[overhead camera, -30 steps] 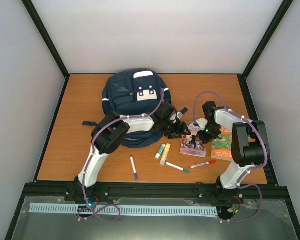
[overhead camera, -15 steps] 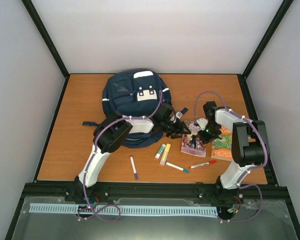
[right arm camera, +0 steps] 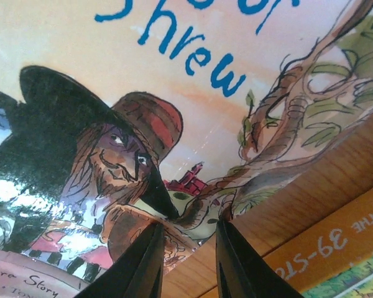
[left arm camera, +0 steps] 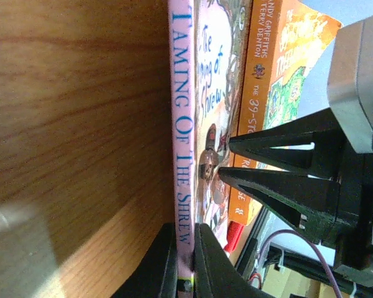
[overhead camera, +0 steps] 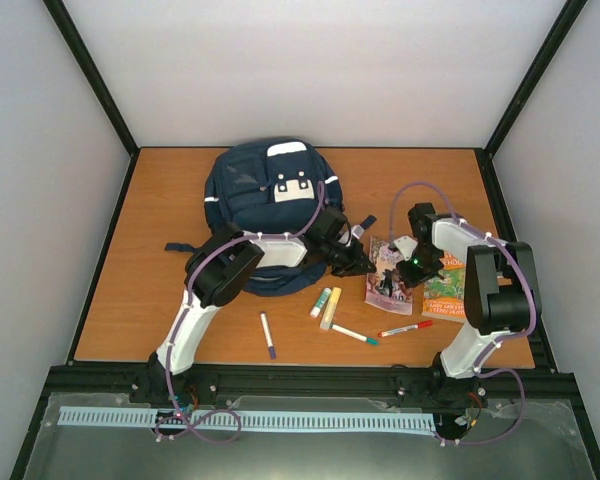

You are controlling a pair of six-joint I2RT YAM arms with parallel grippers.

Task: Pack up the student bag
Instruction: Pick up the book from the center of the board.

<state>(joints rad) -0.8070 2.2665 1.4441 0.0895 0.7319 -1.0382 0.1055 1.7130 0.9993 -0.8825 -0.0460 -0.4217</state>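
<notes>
The student bag (overhead camera: 270, 190), navy with white patches, lies at the back left of the table. A pink book, "Taming of the Shrew" (overhead camera: 388, 282), lies right of centre. My left gripper (overhead camera: 365, 266) reaches it from the left. In the left wrist view that gripper (left arm camera: 185, 261) is shut on the book's spine (left arm camera: 181, 124). My right gripper (overhead camera: 408, 268) stands over the book's right side. Its fingertips (left arm camera: 280, 152) point at the cover. In the right wrist view it (right arm camera: 189, 233) is narrowly open, tips on the cover (right arm camera: 174, 74) near its edge.
An orange book (overhead camera: 446, 292) lies right of the pink one, with a strip of bare table between them. Pens and markers lie in front: purple (overhead camera: 268, 335), green (overhead camera: 321, 301), yellow (overhead camera: 330, 308), teal (overhead camera: 355, 334), red (overhead camera: 405, 328). A black frame borders the table.
My left gripper has closed from wide open onto the pink book's spine. The right arm has hardly moved.
</notes>
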